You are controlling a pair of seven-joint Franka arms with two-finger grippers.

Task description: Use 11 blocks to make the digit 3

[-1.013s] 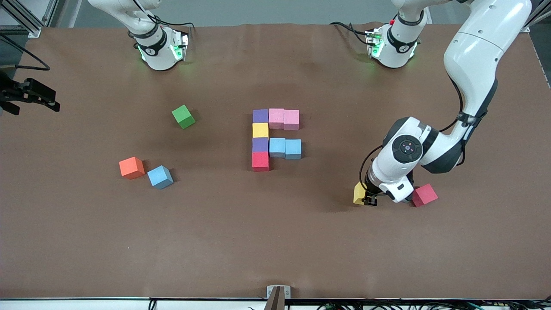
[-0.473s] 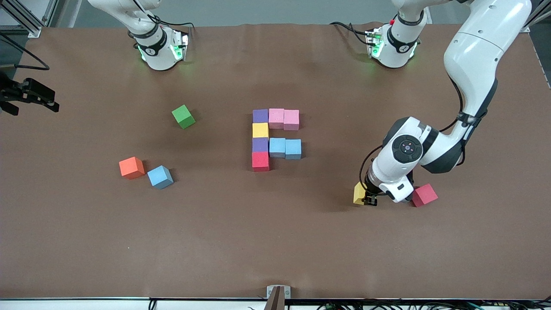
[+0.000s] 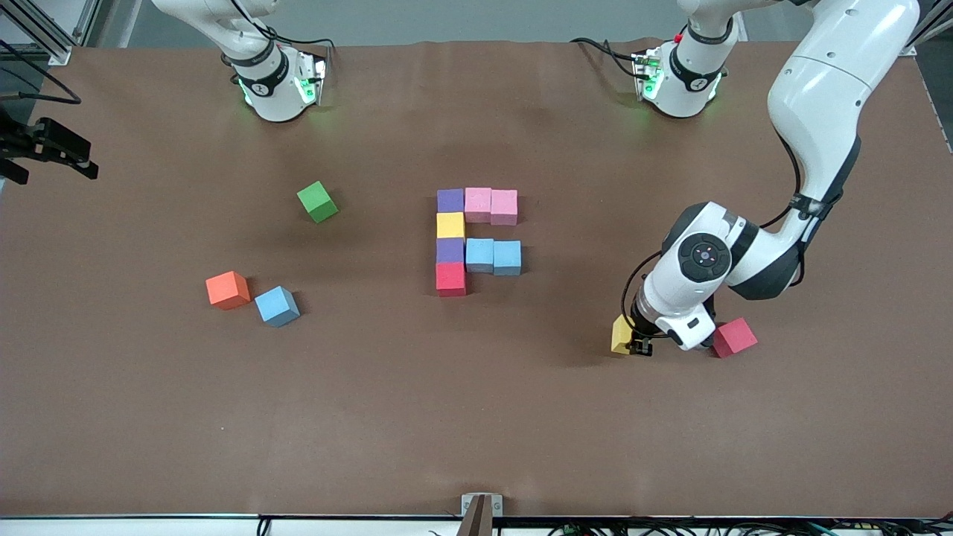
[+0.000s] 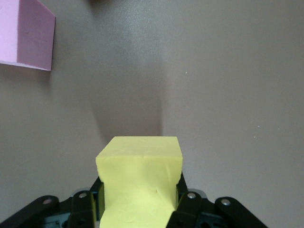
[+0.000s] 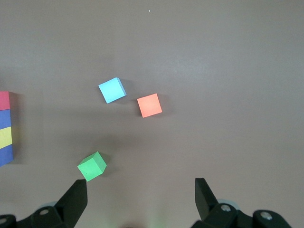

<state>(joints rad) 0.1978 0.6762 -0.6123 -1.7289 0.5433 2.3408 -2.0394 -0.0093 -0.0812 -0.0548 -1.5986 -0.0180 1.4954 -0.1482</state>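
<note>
Left wrist view shows the left gripper (image 4: 140, 209) pinching a yellow block (image 4: 141, 183), near a loose red block (image 3: 734, 336) toward the left arm's end of the table. The right gripper (image 5: 141, 197), fingers spread, waits high above the green cube (image 5: 92, 166).

Robotics lab, two arm bases (image 3: 272, 82) bolted to brown table (image 3: 476, 417), cabling

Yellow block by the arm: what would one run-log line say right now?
left tool: shut on yellow block | right tool: open, waiting | digit: unfinished
</note>
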